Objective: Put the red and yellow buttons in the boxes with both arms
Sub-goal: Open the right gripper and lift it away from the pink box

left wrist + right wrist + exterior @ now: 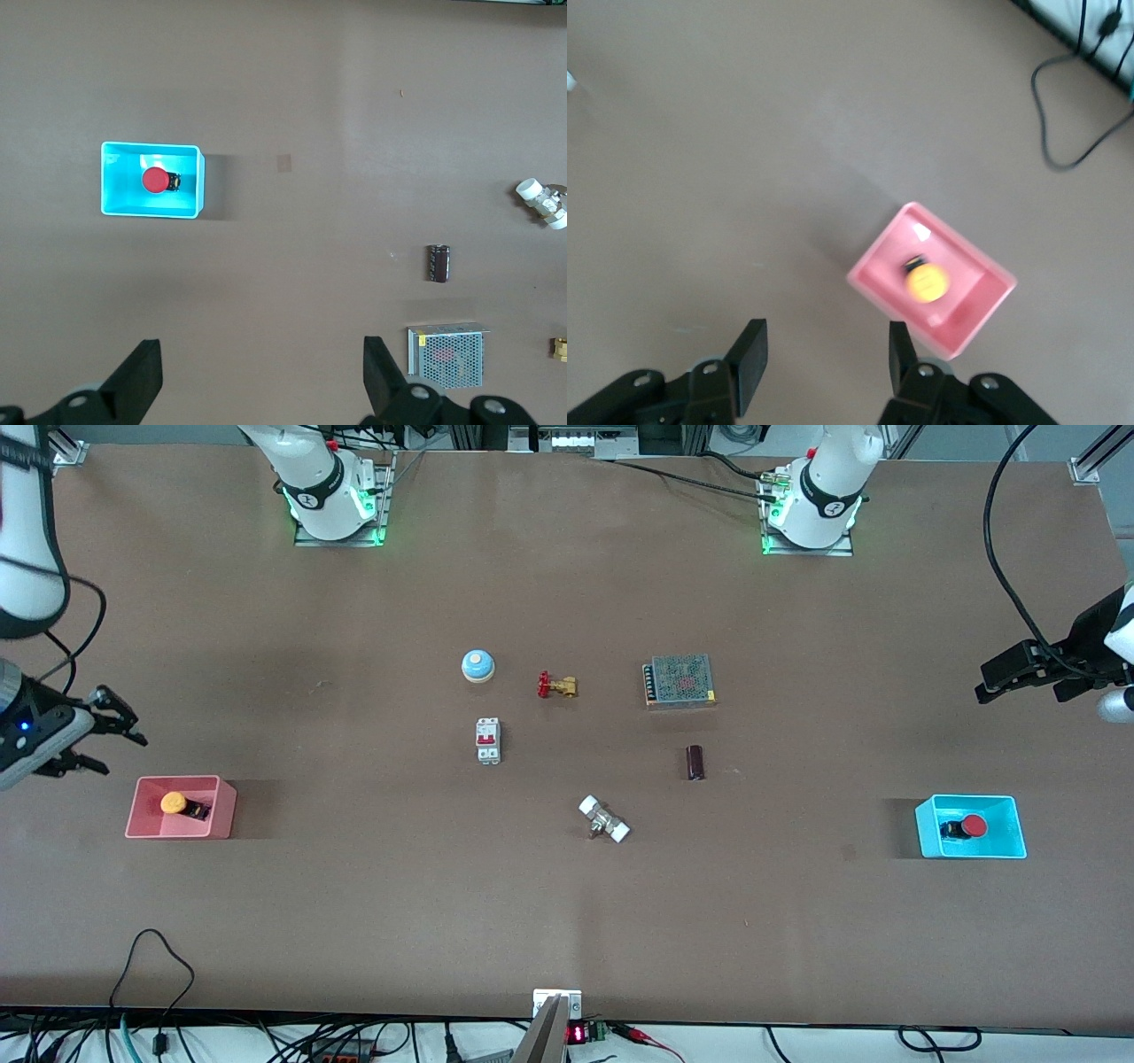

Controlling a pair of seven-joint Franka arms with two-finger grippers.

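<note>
The yellow button (174,803) lies in the pink box (221,808) at the right arm's end of the table; both show in the right wrist view, button (926,282) and box (992,301). The red button (973,826) lies in the cyan box (1010,819) at the left arm's end; both show in the left wrist view, button (155,180) and box (197,181). My right gripper (111,732) (824,359) is open and empty, up over the table beside the pink box. My left gripper (992,682) (263,376) is open and empty, up over the table beside the cyan box.
Mid-table lie a light-blue dome bell (477,665), a brass valve with a red handle (556,685), a white breaker (488,740), a metal mesh power supply (680,680), a dark cylinder (695,763) and a white-ended fitting (604,819). Cables run along the table's near edge.
</note>
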